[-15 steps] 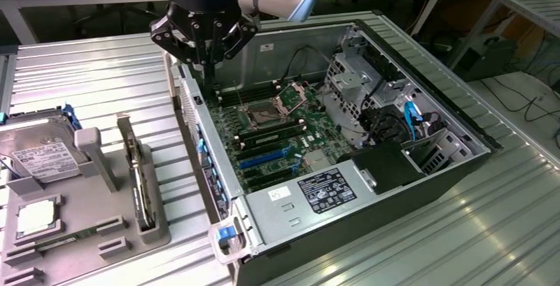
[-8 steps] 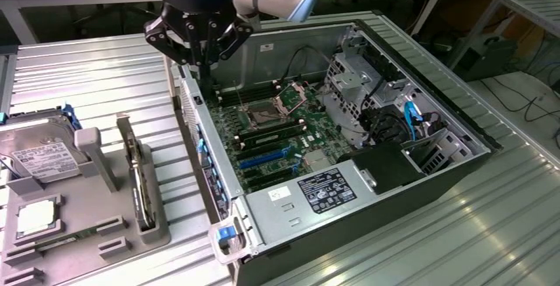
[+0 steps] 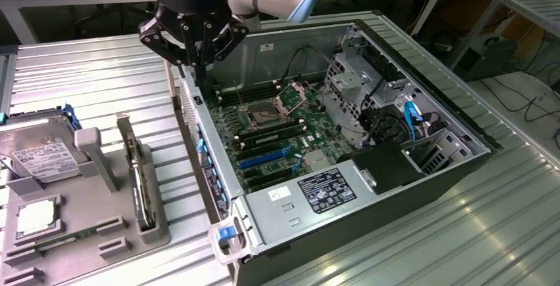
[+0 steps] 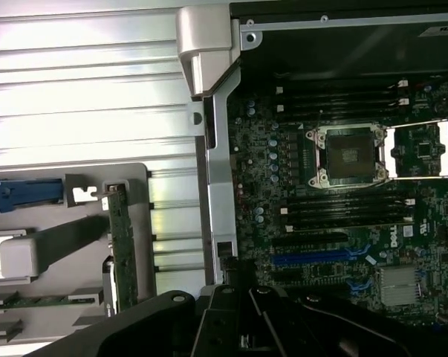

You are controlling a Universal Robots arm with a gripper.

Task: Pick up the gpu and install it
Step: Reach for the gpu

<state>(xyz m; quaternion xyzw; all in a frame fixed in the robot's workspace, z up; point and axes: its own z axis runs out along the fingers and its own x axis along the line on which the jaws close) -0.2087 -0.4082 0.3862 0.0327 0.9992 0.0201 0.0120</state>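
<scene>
Nothing of the task is done yet, judging by how things lie. The gpu (image 3: 138, 182) stands on edge in a slot of the grey holder tray (image 3: 88, 224) on the ribbed metal desk (image 3: 88, 82), at the exterior view's left of the open computer case (image 3: 455, 168). It is well apart from the gripper (image 3: 199, 79), so both picking up and installing remain.

The gripper hangs above the case's near wall, between tray and motherboard (image 3: 302, 138). Its jaws are pressed together and hold nothing. In the wrist view the gpu (image 4: 122, 253) shows as a thin green strip. The blue expansion slot (image 4: 313, 258) on the board is bare.

"DELL" can be read on the motherboard in the wrist view. The power supply's label (image 3: 326, 191) and the hard drive's white label (image 3: 35, 158) are too small to read.
</scene>
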